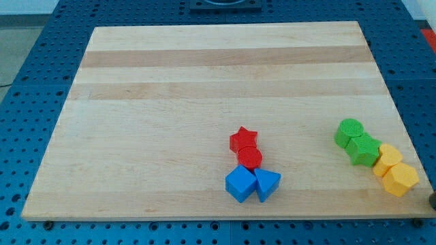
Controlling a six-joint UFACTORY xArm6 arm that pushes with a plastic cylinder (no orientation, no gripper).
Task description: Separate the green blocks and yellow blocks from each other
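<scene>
Two green blocks sit near the board's right edge: a green cylinder (349,131) and a green star-like block (363,150) touching it at its lower right. Two yellow blocks continue the same diagonal row: a yellow block (389,158) against the green star-like block and a yellow hexagon-like block (400,179) below it, at the board's edge. A small dark piece at the view's right edge looks like my tip (432,199), just right of and slightly below the lower yellow block, apart from it. The rod above it is out of frame.
A red star (243,139) and a red cylinder (250,158) sit at the lower middle of the wooden board (204,82), with a blue cube (240,184) and a blue triangular block (267,184) touching below them. A blue perforated table surrounds the board.
</scene>
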